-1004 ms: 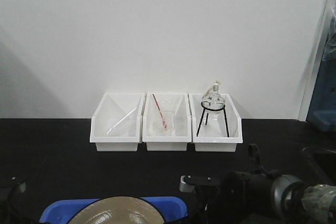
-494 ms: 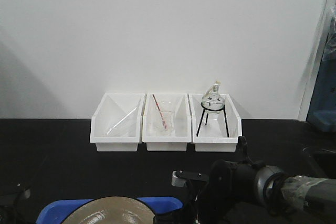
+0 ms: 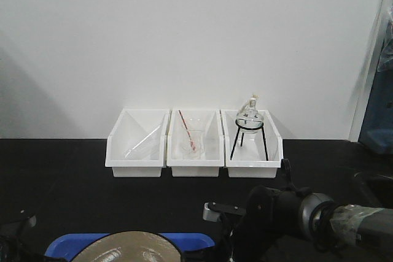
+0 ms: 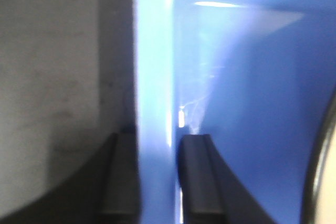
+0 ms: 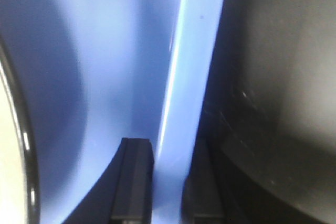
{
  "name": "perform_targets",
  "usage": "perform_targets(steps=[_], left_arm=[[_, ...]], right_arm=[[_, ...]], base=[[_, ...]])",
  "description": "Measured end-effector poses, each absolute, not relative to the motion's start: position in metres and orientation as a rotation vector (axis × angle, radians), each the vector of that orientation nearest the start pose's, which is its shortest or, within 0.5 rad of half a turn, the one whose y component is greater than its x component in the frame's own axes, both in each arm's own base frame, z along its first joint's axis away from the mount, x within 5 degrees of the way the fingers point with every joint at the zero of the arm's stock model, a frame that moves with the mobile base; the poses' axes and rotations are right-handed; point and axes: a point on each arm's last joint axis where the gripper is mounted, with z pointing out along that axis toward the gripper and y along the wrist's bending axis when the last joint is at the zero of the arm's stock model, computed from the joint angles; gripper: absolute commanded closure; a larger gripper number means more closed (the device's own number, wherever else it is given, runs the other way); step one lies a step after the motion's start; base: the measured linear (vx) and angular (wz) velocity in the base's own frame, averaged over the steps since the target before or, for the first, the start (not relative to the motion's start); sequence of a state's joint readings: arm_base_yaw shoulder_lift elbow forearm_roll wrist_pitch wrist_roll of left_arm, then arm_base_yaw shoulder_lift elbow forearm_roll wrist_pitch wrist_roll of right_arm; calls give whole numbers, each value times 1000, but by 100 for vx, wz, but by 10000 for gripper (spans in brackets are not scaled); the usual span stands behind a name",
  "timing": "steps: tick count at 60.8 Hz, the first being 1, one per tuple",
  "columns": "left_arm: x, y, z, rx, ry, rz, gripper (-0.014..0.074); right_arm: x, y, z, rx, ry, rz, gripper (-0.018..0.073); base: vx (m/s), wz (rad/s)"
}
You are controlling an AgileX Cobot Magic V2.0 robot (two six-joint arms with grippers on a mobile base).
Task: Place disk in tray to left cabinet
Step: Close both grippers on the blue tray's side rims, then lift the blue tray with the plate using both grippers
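Over the last second, the right arm (image 3: 288, 213) has stayed at the tray (image 3: 61, 246), which has barely shifted. Each end rim is now pinched between a pair of jaws, left and right alike, so a two-armed lift seems prepared. The disk (image 3: 138, 248) is carried in the tray, between the two pairs of jaws. Well beyond the jaws on the worktop (image 3: 61, 176), a clear item is held in the left bin (image 3: 136, 145), a beaker (image 3: 193, 144) with a red rod (image 3: 186, 126) in the middle bin (image 3: 195, 165), and a flask (image 3: 249, 115) on a tripod (image 3: 264, 142) in the right bin (image 3: 253, 167). No cabinet is seen.
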State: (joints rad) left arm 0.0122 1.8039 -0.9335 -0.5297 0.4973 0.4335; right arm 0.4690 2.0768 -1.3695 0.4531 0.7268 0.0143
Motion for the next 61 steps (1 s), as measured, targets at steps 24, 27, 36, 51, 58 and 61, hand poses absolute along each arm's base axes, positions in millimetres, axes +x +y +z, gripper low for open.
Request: perform_targets(steps=[24, 27, 36, 51, 58, 61], left_arm=[[323, -26, 148, -126, 2823, -526, 598], [323, -28, 150, -138, 2838, -554, 598], [329, -32, 161, -164, 2879, -640, 598], [350, -36, 198, -205, 2866, -726, 597], [356, -38, 213, -239, 2870, -761, 597], [358, -39, 219, -251, 2868, -774, 597]], right_arm=[[353, 193, 146, -151, 3013, 542, 565], [354, 190, 147, -139, 3023, 542, 565], [355, 179, 152, -97, 3044, 552, 565], [365, 165, 187, -54, 2995, 603, 565], [375, 158, 209, -33, 2971, 631, 565], [381, 154, 218, -17, 2958, 645, 565]], base=[[0, 0], [0, 0], [0, 0], [0, 0], [0, 0], [0, 0]])
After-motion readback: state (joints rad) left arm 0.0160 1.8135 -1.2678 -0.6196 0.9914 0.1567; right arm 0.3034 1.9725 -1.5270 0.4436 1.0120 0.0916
